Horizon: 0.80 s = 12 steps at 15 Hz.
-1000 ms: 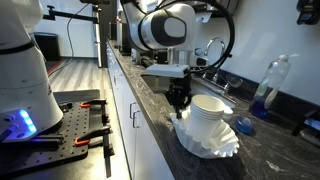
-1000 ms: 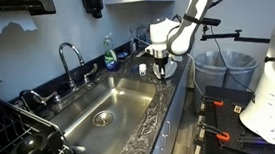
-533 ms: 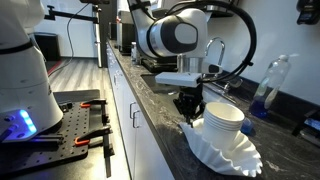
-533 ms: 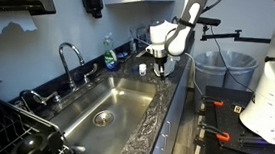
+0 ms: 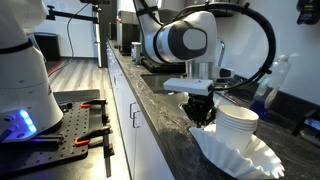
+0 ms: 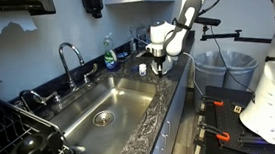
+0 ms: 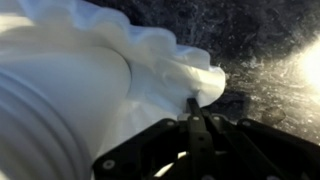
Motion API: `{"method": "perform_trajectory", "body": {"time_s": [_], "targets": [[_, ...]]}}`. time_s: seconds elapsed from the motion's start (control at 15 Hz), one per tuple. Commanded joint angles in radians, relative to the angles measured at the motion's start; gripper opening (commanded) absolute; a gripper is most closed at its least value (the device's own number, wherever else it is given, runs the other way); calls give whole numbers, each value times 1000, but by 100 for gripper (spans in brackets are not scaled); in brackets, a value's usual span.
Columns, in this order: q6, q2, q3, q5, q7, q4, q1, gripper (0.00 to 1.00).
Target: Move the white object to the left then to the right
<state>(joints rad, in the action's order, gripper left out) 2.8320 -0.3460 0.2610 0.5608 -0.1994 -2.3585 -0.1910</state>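
Standing at the far left in an exterior view is a bulky white robot base (image 5: 22, 70), with a black perforated metal bench (image 5: 75, 118) beside it that carries red-handled clamps (image 5: 92, 103). White cabinet fronts (image 5: 128, 120) follow, under a long dark speckled stone countertop (image 5: 165, 125). Over this counter a white and grey Franka arm (image 5: 180, 42) bends down, and its black Robotiq gripper (image 5: 205, 118) points at the stone. Directly to the right of the gripper, and touching it, sits the white pile of cup-like paper containers on wide ruffled paper filters (image 5: 238, 135). It stands upright on the countertop, and the wavy filter edge spreads around the cups. Further right, behind the arm, a clear plastic bottle with blue liquid (image 5: 272, 80) is partly hidden. An exterior view along the counter shows a black dish rack (image 6: 12, 136) at lower left, then a stainless steel sink (image 6: 105, 106) with a chrome faucet (image 6: 71, 56). A green-tinted bottle (image 6: 107, 54) comes next, then the gripper (image 6: 158, 71) low over the counter; the white pile is too small to make out there. In the wrist view the white pile (image 7: 80, 90) fills the left side. The gripper (image 7: 193, 108) has its jaws pressed together, with the tips against the ruffled rim. The thin paper edge is caught between them.
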Motion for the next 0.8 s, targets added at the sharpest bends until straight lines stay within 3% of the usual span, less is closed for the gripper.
{"method": "perform_trajectory", "body": {"time_s": [0.0, 0.73], "targets": [[46, -8, 8, -26, -38, 14, -18, 0], [97, 13, -2, -123, -127, 14, -87, 0]]}}
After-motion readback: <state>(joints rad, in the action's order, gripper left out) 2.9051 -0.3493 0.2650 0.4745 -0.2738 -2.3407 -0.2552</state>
